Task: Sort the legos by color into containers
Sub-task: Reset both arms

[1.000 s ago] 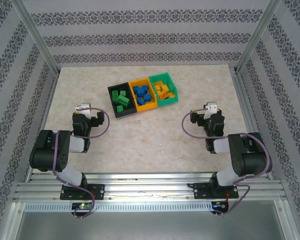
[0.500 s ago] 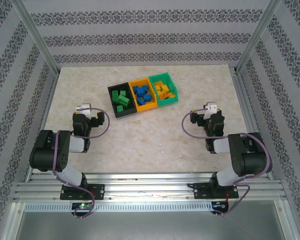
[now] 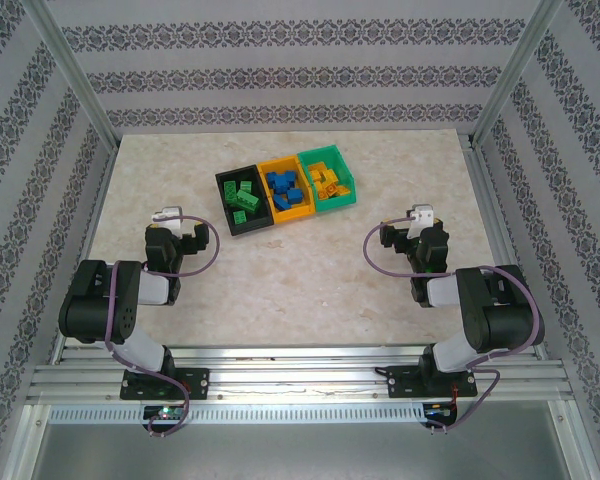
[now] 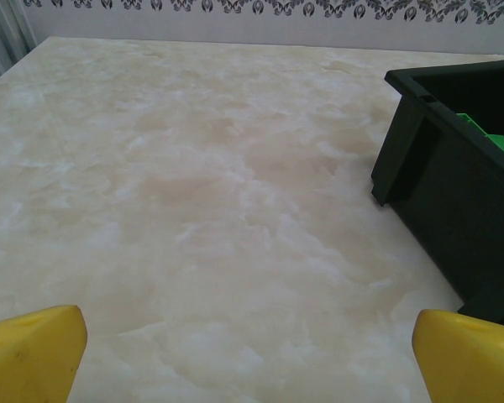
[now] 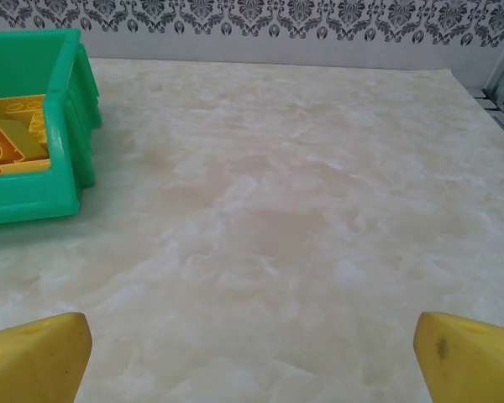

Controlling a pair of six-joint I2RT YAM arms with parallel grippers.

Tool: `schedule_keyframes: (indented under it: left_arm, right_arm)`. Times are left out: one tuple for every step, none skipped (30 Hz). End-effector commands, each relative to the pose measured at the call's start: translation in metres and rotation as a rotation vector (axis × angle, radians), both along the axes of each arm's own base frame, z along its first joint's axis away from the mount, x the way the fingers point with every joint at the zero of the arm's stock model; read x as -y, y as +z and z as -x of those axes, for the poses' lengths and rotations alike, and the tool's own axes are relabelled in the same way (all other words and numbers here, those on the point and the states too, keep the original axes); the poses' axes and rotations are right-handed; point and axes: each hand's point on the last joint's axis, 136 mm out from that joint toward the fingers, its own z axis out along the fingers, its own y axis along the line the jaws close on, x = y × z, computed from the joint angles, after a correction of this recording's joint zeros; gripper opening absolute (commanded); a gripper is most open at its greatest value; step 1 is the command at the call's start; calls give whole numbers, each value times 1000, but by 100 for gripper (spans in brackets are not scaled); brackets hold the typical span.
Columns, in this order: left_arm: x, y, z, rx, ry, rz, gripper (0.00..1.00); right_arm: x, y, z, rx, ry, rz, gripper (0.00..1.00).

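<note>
Top external view: three joined containers sit at the far middle of the table [image 3: 310,275] — black bin [image 3: 223,198] with green legos [image 3: 244,195], orange-yellow bin [image 3: 296,214] with blue legos [image 3: 283,187], green bin [image 3: 336,204] with orange-yellow legos [image 3: 327,180]. The bricks overlap in heaps, too small to count or to read any marking. In the left wrist view the black bin is cut off at the right edge; in the right wrist view the green bin is cut off at the left. The left gripper [image 4: 252,353] and right gripper [image 5: 252,357] hang over bare marble, well apart from the bins — yellow fingers [image 4: 34,353] spread wide, only their tips in frame, holding and touching nothing.
</note>
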Motion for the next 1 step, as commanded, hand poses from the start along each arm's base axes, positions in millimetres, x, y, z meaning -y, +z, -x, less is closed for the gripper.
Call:
schedule_keyframes:
  left_arm:
    - [3, 3, -2, 5, -17, -10, 99]
  right_arm:
    - [1, 6, -6, 18, 12, -10, 98]
